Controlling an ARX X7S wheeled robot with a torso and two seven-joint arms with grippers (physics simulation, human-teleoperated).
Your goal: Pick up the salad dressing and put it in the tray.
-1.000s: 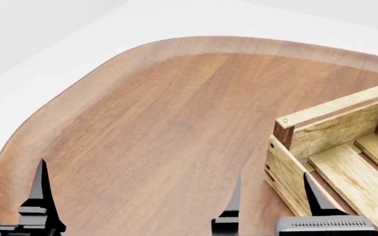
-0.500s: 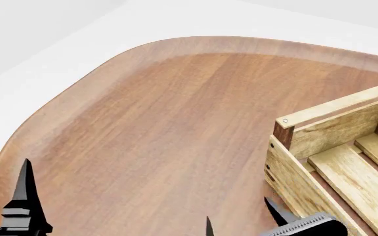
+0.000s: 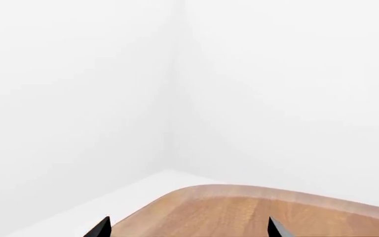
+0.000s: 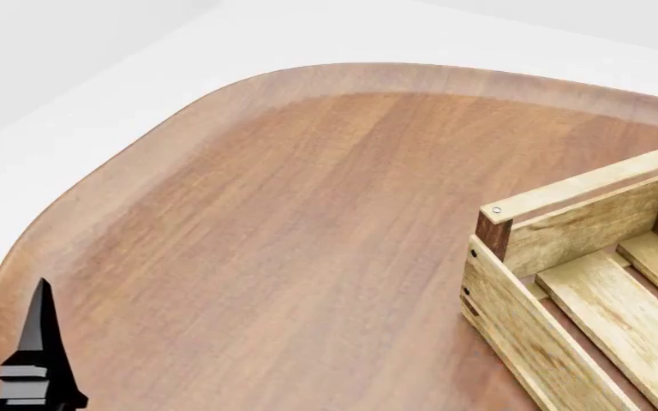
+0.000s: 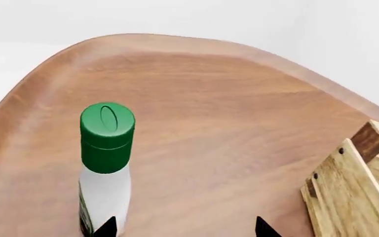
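Note:
The salad dressing [image 5: 106,148] is a white bottle with a round dark green cap, standing upright on the wooden table; it shows only in the right wrist view. My right gripper [image 5: 185,230] is open and empty, and the bottle stands just ahead of one fingertip [image 5: 106,228], off to the side of the gap. The tray [image 4: 569,282], a pale slatted crate with dark brown corner posts, stands at the right; its corner also shows in the right wrist view [image 5: 347,192]. My left gripper [image 3: 188,230] is open and empty over the table's far left; one finger [image 4: 41,342] shows in the head view.
The wooden table [image 4: 306,214] has a rounded, raised rim, with white floor and walls beyond it. In the left wrist view the table's curved edge [image 3: 255,190] lies ahead, with a white wall corner behind.
My right gripper has dropped out of the bottom of the head view. My left gripper has shifted a little to the left. The tray has not moved.

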